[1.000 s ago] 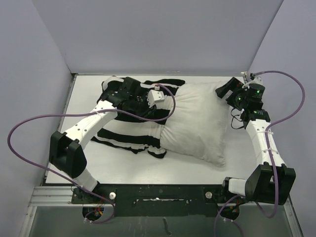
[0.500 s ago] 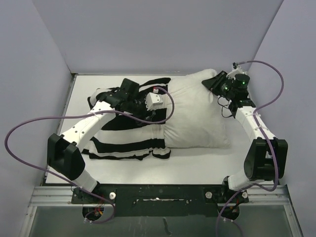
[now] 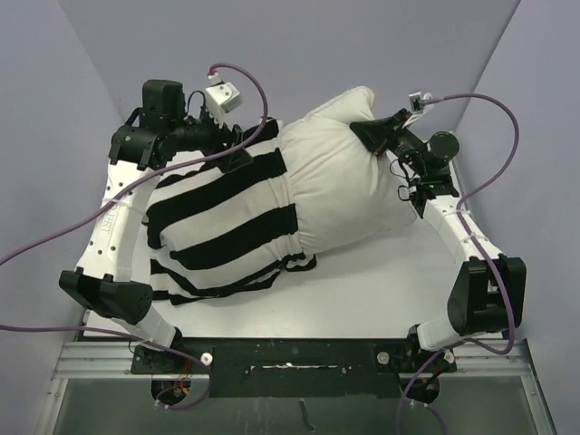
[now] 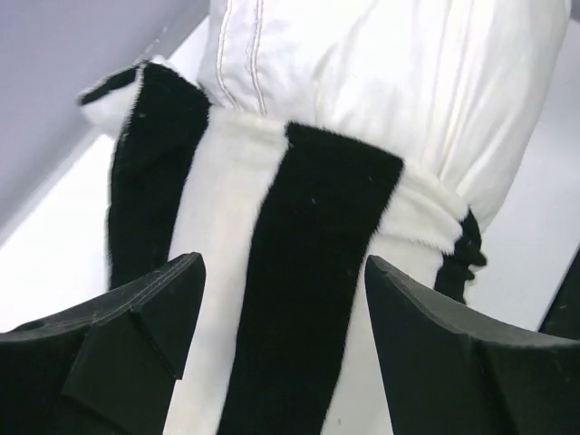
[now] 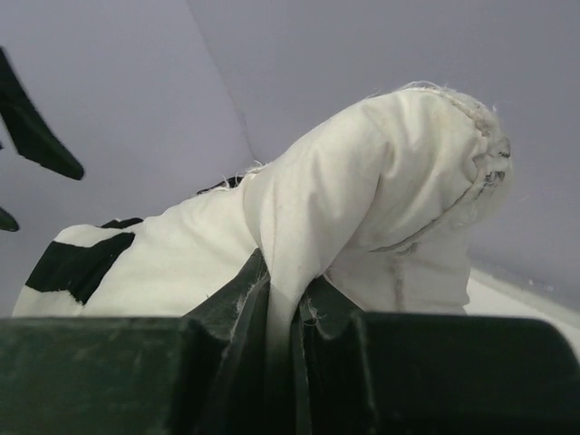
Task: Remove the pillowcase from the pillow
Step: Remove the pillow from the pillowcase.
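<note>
The white pillow point(image 3: 340, 177) lies tilted across the table, its right half bare and its left half inside the black and white striped pillowcase point(image 3: 217, 222). My right gripper point(image 3: 373, 136) is shut on the pillow's far right corner, and a pinched fold of white fabric point(image 5: 281, 299) stands up between its jaws. My left gripper point(image 3: 237, 156) hovers at the pillowcase's far edge. In the left wrist view it point(image 4: 283, 308) is open, with the striped pillowcase point(image 4: 299, 272) and the bare pillow point(image 4: 381, 82) showing beyond its fingers point(image 4: 149, 308).
The white table point(image 3: 381, 281) is walled by grey panels at the back and on both sides. Purple cables loop from both arms. The arm bases and a metal rail point(image 3: 281, 353) run along the near edge.
My right gripper moved in, shut on the pillow's corner and raised it. My left arm swung up toward the back left and its jaws opened. The pillow and pillowcase now sit higher and spread out.
</note>
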